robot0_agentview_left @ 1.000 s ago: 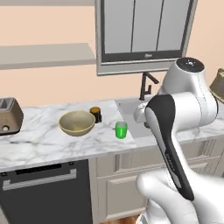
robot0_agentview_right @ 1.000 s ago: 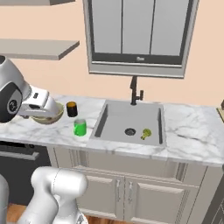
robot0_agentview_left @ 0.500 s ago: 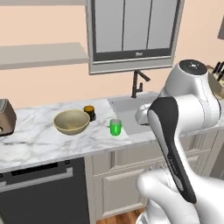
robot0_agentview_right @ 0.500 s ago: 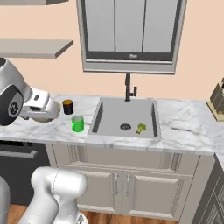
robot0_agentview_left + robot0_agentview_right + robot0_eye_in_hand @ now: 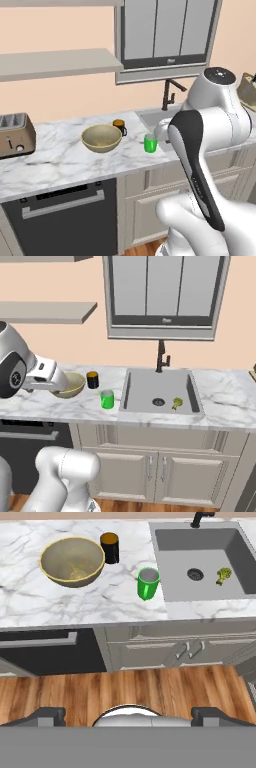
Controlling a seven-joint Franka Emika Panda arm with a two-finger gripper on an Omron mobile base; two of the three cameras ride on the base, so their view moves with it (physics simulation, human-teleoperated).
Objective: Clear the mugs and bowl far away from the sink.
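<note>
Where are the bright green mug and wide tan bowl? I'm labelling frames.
bright green mug (image 5: 148,585), hand view, on its outer wall.
wide tan bowl (image 5: 56,574), hand view, on its outer side.

Peach wall (image 5: 75,95) behind a white marble counter (image 5: 50,165). Above that counter, a grey-framed window (image 5: 165,293) and, left of the window, a pale floating shelf (image 5: 55,62). Below the counter, grey-white cabinet doors (image 5: 150,476) beside a dark dishwasher front (image 5: 65,215). At the counter's left end, a toaster (image 5: 15,135). In front of the counter, warm wooden plank floor (image 5: 125,692). Even, flat light throughout.
</note>
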